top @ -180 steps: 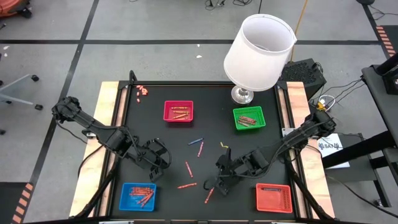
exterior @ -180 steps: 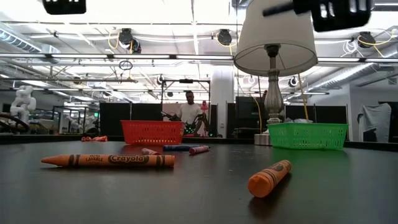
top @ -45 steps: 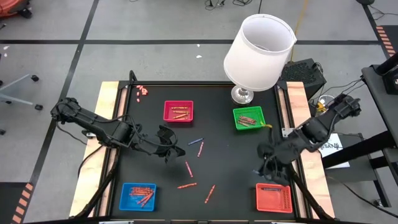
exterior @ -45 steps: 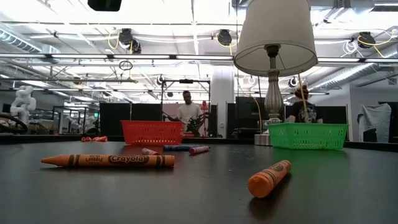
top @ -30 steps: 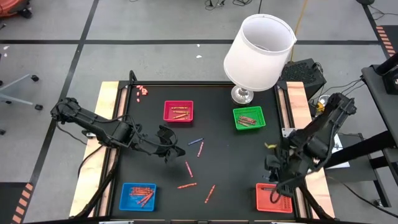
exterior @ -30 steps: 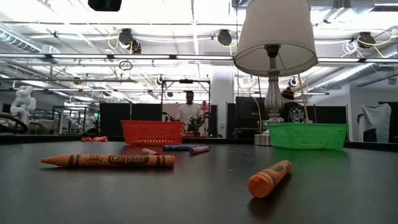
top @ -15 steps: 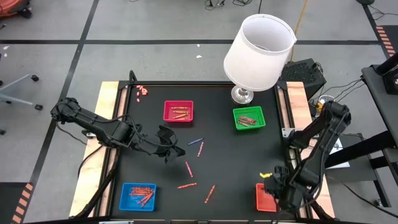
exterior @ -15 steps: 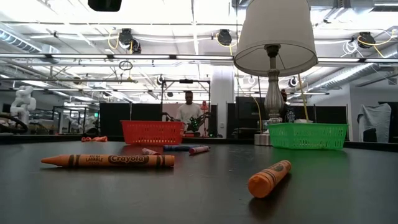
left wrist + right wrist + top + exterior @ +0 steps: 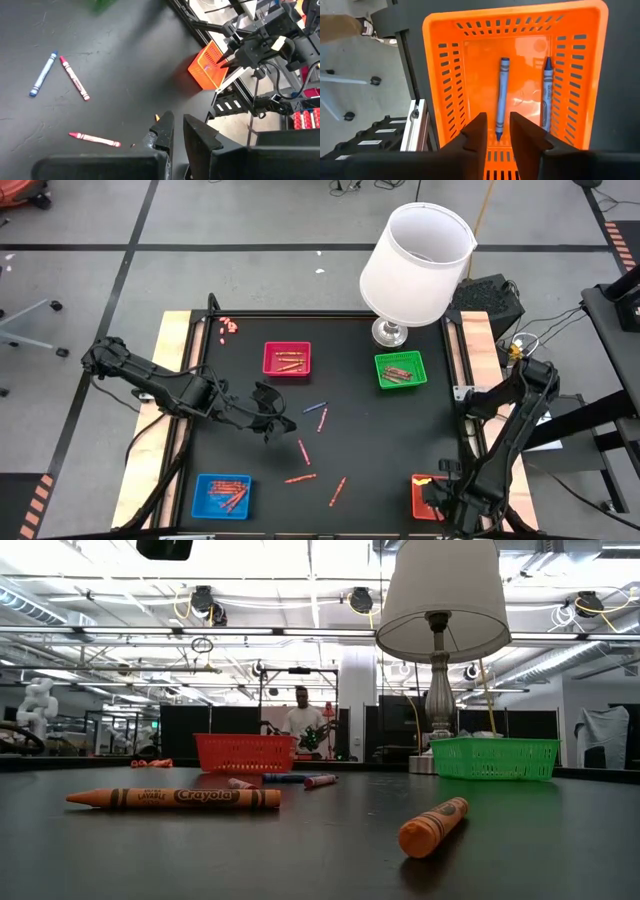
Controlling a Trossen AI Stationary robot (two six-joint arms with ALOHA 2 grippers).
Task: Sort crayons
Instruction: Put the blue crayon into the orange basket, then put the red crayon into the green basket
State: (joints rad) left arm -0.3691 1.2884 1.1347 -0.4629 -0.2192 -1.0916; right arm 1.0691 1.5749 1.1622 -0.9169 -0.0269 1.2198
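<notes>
Leftmost, the left gripper (image 9: 272, 420) hovers over the black tabletop (image 9: 380, 440), its narrow jaws empty, only a slim gap between them. Just beside it lie loose wax crayons: a blue one (image 9: 315, 407), a pink one (image 9: 322, 419) and three reddish sticks (image 9: 301, 478) nearer the front edge. Farther right, the right gripper (image 9: 495, 131) hangs over the slotted orange plastic tray (image 9: 445, 75), jaws slightly parted and empty, above two blue crayons (image 9: 501, 97) lying inside.
</notes>
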